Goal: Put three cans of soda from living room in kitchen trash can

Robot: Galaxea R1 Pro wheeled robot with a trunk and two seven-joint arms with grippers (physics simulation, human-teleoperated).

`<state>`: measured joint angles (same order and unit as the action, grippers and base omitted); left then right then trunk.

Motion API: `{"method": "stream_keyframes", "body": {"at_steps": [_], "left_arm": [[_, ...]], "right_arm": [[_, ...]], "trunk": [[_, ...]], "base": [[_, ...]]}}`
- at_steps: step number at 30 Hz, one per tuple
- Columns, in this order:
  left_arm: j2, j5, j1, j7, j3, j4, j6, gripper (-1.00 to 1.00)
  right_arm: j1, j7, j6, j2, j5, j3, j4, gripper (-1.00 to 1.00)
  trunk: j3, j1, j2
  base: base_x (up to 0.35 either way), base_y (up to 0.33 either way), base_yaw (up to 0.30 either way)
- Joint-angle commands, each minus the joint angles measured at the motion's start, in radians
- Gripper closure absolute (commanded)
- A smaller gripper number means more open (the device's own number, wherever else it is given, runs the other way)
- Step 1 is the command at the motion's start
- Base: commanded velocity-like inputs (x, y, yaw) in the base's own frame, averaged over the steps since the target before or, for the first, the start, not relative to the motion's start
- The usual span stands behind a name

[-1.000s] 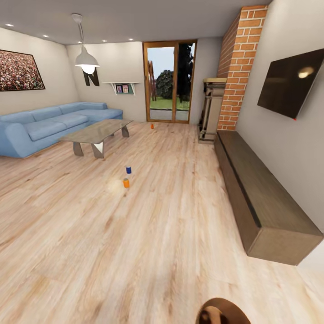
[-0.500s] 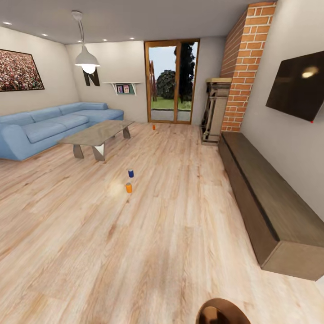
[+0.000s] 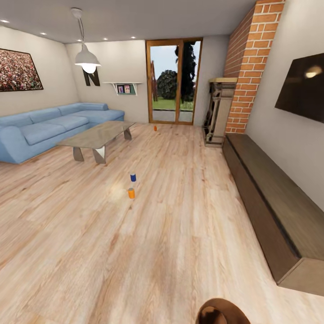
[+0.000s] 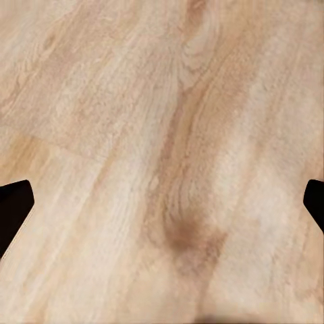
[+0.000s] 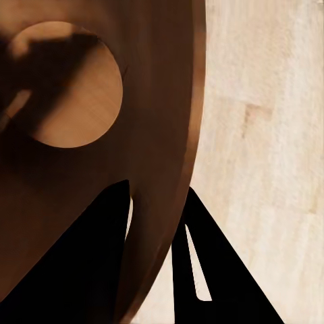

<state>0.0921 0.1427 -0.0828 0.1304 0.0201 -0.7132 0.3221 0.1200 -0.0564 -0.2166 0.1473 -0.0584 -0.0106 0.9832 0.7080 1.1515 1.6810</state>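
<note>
Three soda cans stand on the plank floor of the living room. A dark blue can [image 3: 133,177] and an orange can [image 3: 131,193] stand close together mid-floor. Another orange can [image 3: 155,128] stands far off by the glass doors. The tash can [image 3: 222,312] shows its orange-brown inside at the bottom edge of the head view. In the right wrist view my right gripper [image 5: 155,209] is shut on the tash can's wall [image 5: 158,101], one finger inside and one outside. My left gripper [image 4: 162,202] hangs open over bare floor, its dark fingertips [image 4: 13,202] far apart.
A light blue sofa [image 3: 40,128] and a glass-topped low table [image 3: 96,135] stand at the left. A long dark low cabinet [image 3: 270,198] runs along the right wall under a TV [image 3: 306,87]. The brick fireplace [image 3: 245,67] and glass doors [image 3: 173,81] are at the back.
The whole head view has shifted: the camera has moved forward and turned a little. The cans and cabinet look nearer. Neither gripper's hold has visibly changed.
</note>
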Motion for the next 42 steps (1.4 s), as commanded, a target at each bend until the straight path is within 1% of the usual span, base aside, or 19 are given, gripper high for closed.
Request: {"method": "stream_keyframes", "body": {"at_steps": [1,24,42], "left_arm": [[0.000,0.000,0.000,0.000,0.000,0.000,0.000,-1.00],[0.002,0.002,0.000,-0.002,0.002,-0.001,0.001,-1.00],[0.001,0.000,0.000,-0.003,-0.004,-0.009,-0.004,-1.00]], "right_arm": [[0.000,0.004,0.000,0.000,-0.001,0.000,0.001,1.00],[0.000,0.004,0.000,0.000,-0.001,0.001,0.002,1.00],[-0.002,0.003,-0.001,0.002,-0.003,0.004,0.001,1.00]], "trunk": [[0.000,0.000,0.000],[0.000,0.000,0.000],[0.000,0.000,0.000]], "base": [[0.293,0.135,0.000],[0.299,0.121,0.000],[0.308,0.011,0.000]]}}
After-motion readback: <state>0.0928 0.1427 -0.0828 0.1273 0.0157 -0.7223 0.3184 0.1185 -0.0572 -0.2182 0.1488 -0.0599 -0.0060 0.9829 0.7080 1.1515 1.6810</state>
